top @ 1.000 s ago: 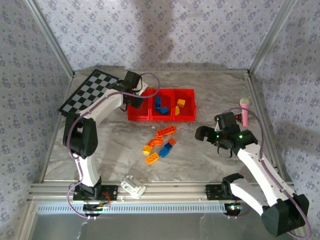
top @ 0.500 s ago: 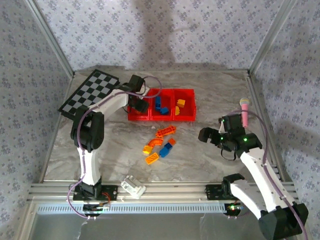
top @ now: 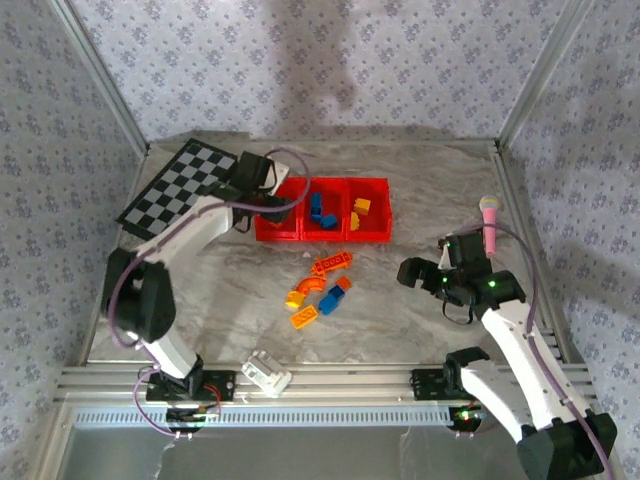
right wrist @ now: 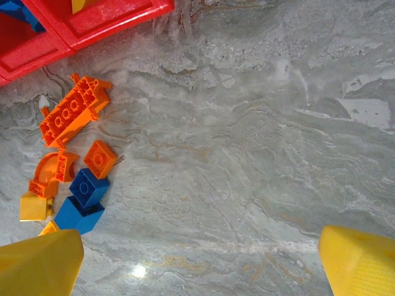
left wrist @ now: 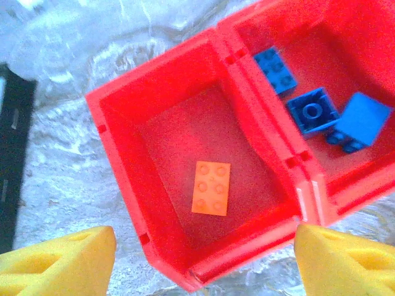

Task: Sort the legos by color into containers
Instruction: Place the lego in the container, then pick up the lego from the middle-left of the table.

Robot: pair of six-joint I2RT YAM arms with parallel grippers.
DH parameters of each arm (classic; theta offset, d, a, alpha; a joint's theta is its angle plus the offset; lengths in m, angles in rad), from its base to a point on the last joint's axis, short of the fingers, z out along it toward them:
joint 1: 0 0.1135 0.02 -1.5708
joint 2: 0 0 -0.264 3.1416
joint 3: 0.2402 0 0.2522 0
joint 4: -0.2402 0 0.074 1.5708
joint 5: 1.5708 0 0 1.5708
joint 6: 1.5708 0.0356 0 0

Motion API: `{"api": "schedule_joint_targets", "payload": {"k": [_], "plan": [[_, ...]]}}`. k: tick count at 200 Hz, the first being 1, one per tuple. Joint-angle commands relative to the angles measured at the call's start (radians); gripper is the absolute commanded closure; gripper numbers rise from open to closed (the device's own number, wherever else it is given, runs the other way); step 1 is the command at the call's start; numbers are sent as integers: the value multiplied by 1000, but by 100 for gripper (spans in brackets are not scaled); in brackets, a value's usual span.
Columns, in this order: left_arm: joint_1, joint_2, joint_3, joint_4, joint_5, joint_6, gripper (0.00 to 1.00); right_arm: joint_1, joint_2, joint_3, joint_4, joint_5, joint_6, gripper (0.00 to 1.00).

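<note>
The red three-compartment tray [top: 277,236] stands at the back of the table. My left gripper [top: 258,203] hovers open over its left end. In the left wrist view the yellow fingertips [left wrist: 62,265] stand wide apart above the left compartment [left wrist: 117,154], where one flat orange brick [left wrist: 211,187] lies. Blue bricks [left wrist: 313,111] fill the middle one. Yellow bricks [top: 360,210] lie in the right compartment. Loose on the table are a long orange brick [right wrist: 69,113], a curved orange piece [right wrist: 52,172], a small orange one [right wrist: 100,158], two blue bricks [right wrist: 88,187] and a yellow one [right wrist: 34,206]. My right gripper [top: 412,272] hangs open to their right, holding nothing.
A black-and-white checkerboard [top: 180,185] lies at the back left beside the left arm. A white block [top: 266,373] sits near the front rail. A pink microphone [top: 491,222] lies along the right edge. Bare marble spreads under the right gripper [right wrist: 197,271].
The left arm's elbow swung left and its gripper shifted slightly left over the tray's left end. The right gripper drifted a little to the right. The loose bricks have not moved.
</note>
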Motion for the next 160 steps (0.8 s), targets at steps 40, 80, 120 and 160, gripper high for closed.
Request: {"api": "schedule_joint_targets", "payload": {"k": [40, 80, 120, 160], "plan": [[-77, -445, -364, 123, -55, -98, 0, 35, 73, 43, 36, -40, 23, 0], [-73, -749, -507, -7, 20, -279, 0, 114, 126, 78, 66, -2, 54, 1], [-119, -851, -556, -171, 149, -438, 0, 132, 172, 96, 94, 22, 79, 0], [-404, -798, -541, -256, 13, -516, 0, 99, 150, 100, 38, 22, 57, 0]]}}
